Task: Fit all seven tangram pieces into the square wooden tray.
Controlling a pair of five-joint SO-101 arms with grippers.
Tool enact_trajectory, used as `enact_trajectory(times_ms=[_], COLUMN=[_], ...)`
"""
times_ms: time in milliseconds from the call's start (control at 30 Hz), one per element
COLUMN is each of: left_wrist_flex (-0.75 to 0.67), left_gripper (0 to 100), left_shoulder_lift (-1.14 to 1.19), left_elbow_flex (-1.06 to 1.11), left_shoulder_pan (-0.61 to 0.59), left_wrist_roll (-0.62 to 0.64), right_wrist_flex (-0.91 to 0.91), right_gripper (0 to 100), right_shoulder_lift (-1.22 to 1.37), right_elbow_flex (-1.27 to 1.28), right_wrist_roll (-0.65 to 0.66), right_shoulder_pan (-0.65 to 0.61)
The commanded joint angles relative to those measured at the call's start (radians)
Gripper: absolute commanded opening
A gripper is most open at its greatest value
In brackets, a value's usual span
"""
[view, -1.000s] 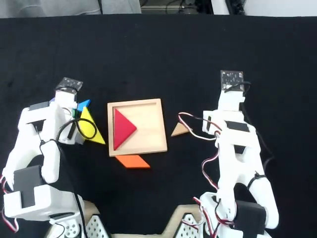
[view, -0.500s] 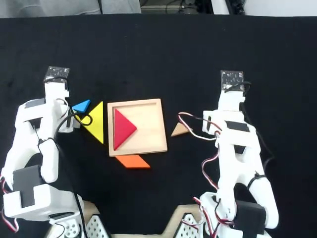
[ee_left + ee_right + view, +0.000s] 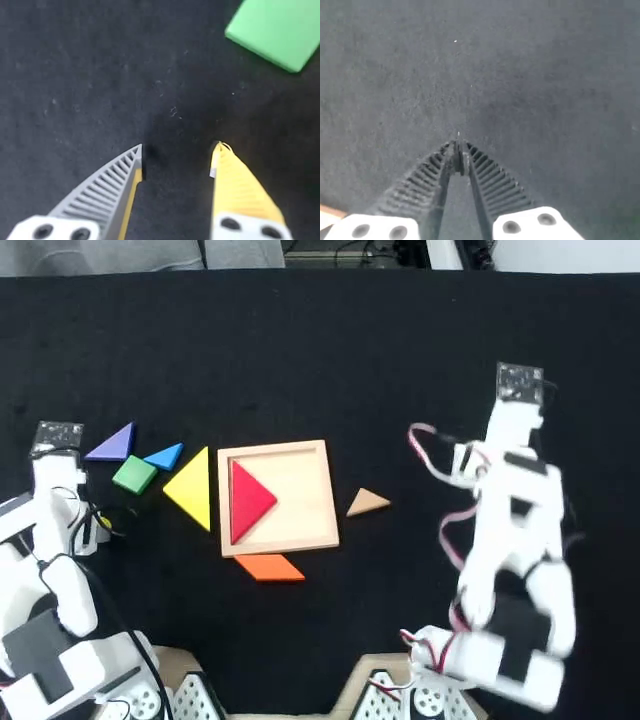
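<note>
High view: left fingers (image 3: 235, 185) withdrew, released; yellow triangle (image 3: 193, 490) waits unplaced, 9 o'clock of tray (image 3: 300, 500); right fingers (image 3: 490, 185) clenched, empty.

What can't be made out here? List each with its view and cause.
Green square: left wrist view, cut off by the picture's edge.
Whether the orange parallelogram touches the wooden tray: high view, too small.
Whether the red triangle lies flat: high view, too small.

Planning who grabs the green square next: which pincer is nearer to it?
Left. The left pincer hangs open close beside the green square; the right pincer, shut, is on the far side of the tray from it.
</note>
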Motion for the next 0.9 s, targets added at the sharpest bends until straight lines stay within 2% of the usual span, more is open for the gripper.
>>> enact_trajectory(times_ms=[0, 200, 333, 433, 500, 567, 633, 733, 867], left_wrist_flex=[-0.002, -0.005, -0.009, -0.009, -0.002, 0.028, 0.110, 0.359, 0.643], left_gripper=[23, 23, 23, 23, 23, 23, 23, 23, 23], left_shoulder_lift=[0.051, 0.064, 0.064, 0.064, 0.063, 0.041, -0.014, -0.161, -0.368], left_elbow_flex=[0.050, 0.054, 0.051, 0.051, 0.044, 0.018, -0.041, -0.173, -0.259], left_shoulder_pan=[-0.005, -0.150, -0.265, -0.297, -0.298, -0.286, -0.254, -0.160, 0.073], left_wrist_roll=[-0.095, -0.342, -0.477, -0.520, -0.517, -0.480, -0.353, -0.144, 0.012], right_wrist_flex=[0.066, 0.061, 0.060, 0.058, 0.060, 0.066, 0.069, 0.121, 0.235], right_gripper=[1.1, 1.1, 1.1, 1.1, 1.1, 1.1, 1.1, 1.1, 1.1], right_shoulder_lift=[0.219, 0.453, 0.510, 0.549, 0.558, 0.538, 0.476, 0.323, 0.062], right_elbow_flex=[-0.236, -0.401, -0.403, -0.400, -0.400, -0.403, -0.397, -0.375, -0.300], right_wrist_roll=[0.112, 0.288, 0.496, 0.608, 0.637, 0.635, 0.608, 0.534, 0.479], right_shoulder_pan=[0.068, 0.295, 0.425, 0.505, 0.542, 0.562, 0.566, 0.549, 0.457])
